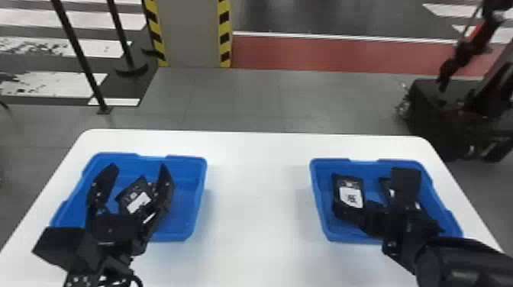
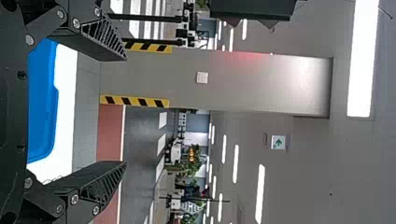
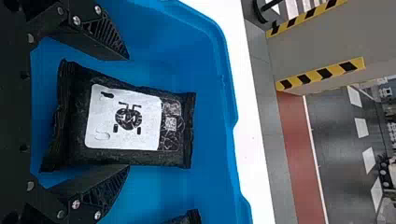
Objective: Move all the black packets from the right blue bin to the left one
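"Why does our right gripper point(image 3: 128, 112) spread its fingers, lower right in the head view?"
"Maybe to hug 1 black packet point(image 3: 123, 122) in the right bin point(image 1: 317, 191)."
"Our left gripper point(image 1: 138, 166), lower left?"
"Fingers wide apart at the left bin point(image 1: 191, 187), where at least 1 packet point(image 1: 134, 195) lies."

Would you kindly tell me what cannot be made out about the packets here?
Head view: the right end effector hides most of one packet in the right bin.
Right wrist view: the picture's edge cuts off a packet.
Head view: the left end effector covers some of the left bin, leaving its packet count unclear.
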`<action>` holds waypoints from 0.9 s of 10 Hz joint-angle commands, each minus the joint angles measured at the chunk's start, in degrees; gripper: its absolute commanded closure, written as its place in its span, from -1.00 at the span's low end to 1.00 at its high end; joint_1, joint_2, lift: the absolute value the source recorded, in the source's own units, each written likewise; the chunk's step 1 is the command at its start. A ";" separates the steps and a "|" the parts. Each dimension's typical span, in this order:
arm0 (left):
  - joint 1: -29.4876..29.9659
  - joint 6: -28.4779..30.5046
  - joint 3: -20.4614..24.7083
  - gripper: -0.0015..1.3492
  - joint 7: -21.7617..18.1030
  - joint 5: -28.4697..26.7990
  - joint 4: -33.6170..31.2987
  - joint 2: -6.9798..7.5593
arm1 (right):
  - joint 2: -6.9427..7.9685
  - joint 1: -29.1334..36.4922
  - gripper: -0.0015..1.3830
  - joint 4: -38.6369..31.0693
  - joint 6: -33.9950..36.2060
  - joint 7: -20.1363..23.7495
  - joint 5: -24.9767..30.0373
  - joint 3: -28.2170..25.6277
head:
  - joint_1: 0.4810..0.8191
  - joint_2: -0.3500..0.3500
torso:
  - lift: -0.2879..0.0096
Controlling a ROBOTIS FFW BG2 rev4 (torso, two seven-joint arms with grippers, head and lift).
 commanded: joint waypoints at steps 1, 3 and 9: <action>-0.01 0.01 -0.13 -0.62 -0.09 0.18 0.00 0.12 | 0.26 -0.46 -0.67 0.74 0.85 -0.09 1.06 0.10 | 0.27 -0.08 | 0.20; -0.01 0.01 -0.22 -0.62 -0.18 0.70 0.00 0.21 | 0.17 -1.02 0.29 1.16 2.96 -0.09 0.80 0.10 | 0.27 -0.09 | 0.20; -0.43 0.15 -1.63 -0.62 -0.18 2.81 -0.14 0.91 | 0.70 7.70 0.66 -11.49 0.99 -1.05 -0.52 -0.08 | 0.27 -0.10 | 0.20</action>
